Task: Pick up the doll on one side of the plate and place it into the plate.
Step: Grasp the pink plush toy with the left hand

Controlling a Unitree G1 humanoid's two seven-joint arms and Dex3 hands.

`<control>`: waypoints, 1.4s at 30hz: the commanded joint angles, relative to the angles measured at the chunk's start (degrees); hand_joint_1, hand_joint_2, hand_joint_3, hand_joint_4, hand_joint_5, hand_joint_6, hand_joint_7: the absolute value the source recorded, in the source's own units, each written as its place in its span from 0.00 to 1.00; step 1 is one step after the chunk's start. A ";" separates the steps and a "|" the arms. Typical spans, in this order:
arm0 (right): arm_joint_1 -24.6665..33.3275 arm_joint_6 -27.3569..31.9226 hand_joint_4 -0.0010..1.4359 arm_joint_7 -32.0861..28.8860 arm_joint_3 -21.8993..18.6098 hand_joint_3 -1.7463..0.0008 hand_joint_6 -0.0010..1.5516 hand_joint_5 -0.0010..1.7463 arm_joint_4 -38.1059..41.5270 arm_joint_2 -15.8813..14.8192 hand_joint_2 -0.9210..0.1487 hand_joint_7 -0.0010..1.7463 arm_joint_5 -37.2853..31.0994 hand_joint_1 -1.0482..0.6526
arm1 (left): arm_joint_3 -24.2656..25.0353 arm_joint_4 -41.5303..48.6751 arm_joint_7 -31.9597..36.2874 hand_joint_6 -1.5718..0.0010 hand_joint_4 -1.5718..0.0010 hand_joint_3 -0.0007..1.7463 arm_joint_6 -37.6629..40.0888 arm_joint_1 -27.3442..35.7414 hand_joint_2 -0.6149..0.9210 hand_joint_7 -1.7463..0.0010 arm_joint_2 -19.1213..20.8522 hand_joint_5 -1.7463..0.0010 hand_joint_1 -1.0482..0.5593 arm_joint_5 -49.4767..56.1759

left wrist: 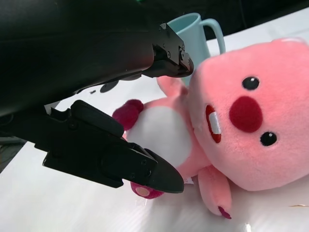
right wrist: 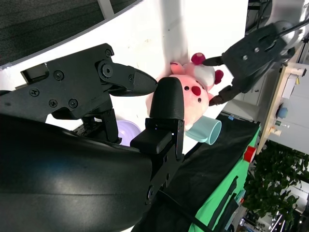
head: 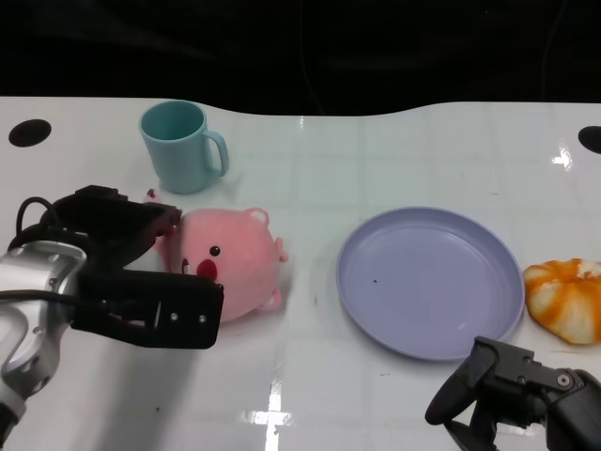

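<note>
Left robot hand sits farther up the counter than the right one, well left of the plate. Its fingers are spread apart around the body end of the doll, one above and one below in the left wrist view, with visible gaps to the plush. Not closed on it, nothing held yet.

Doll: pink plush lying on its side on the counter, left of the plate with a strip of bare counter between them. Teal mug stands behind the doll, farther from the robot and well left of the plate's far rim.

Plate: lavender, nothing on it. Right robot hand hovers just off the plate's near-right rim, fingers closed, holding nothing. Orange-and-white plush lies just right of the plate, about touching its rim; can't tell for sure.

Step, as I read it: pre-grasp on the pink doll, reach still under way, closure pending. Roughly a third of the way in.

Next move calls for:
- close the fingers on the doll's white belly, not on a limb, since the soft plush will squash and can slip
- lift clear of the counter, avoid the mug handle
- carry right to over the plate centre, then release.

Risk: a shallow grip drags the doll instead of lifting it.
</note>
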 commanded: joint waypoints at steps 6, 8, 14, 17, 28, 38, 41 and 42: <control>0.84 -0.04 0.44 0.19 -0.41 0.64 0.37 0.94 -1.34 -0.39 0.11 0.74 0.94 0.45 | -4.18 12.78 3.03 0.87 0.99 0.01 -0.68 -6.11 1.00 1.00 -3.08 0.88 0.22 1.35; 1.07 0.15 0.44 0.14 -0.43 0.64 0.37 0.94 -1.73 -0.45 0.11 0.74 0.90 0.46 | -5.36 16.82 3.83 0.87 0.98 0.01 -1.33 -7.69 1.00 1.00 -4.24 0.88 0.22 1.42; 1.52 -0.27 0.44 0.13 -0.41 0.64 0.37 0.94 -2.14 -0.59 0.12 0.74 0.86 0.45 | -9.20 28.50 6.57 0.84 0.94 0.01 -3.92 -11.99 1.00 0.99 -7.48 0.90 0.22 1.60; 1.86 -0.08 0.44 0.03 -0.19 0.64 0.37 0.94 -2.67 -0.48 0.12 0.75 0.80 0.45 | -10.53 34.12 8.22 0.81 0.91 0.02 -5.82 -13.18 1.00 0.99 -9.12 0.91 0.23 0.85; 2.74 0.37 0.44 -0.41 0.33 0.63 0.37 0.94 -3.87 -0.30 0.12 0.75 0.49 0.44 | -11.91 44.47 17.79 0.32 0.42 0.03 -11.80 -12.95 1.00 0.97 -12.78 0.74 0.42 -2.08; 2.10 1.43 0.45 -0.42 0.25 0.62 0.37 0.94 -3.86 -0.24 0.13 0.76 0.60 0.45 | -9.36 43.31 28.81 0.45 0.51 0.13 -15.73 -12.11 1.00 0.55 -11.71 0.00 0.48 -5.97; 1.76 1.19 0.45 -0.26 0.05 0.62 0.37 0.94 -3.29 -0.30 0.14 0.76 0.86 0.45 | -6.73 42.79 32.70 0.61 0.48 0.18 -15.31 -11.90 1.00 0.09 -12.19 0.00 0.52 -8.37; 1.67 1.26 0.45 -0.21 0.02 0.61 0.37 0.94 -3.11 -0.27 0.14 0.76 1.05 0.46 | -5.60 42.67 33.70 0.61 0.46 0.25 -15.62 -11.88 0.97 0.03 -12.32 0.00 0.52 -9.51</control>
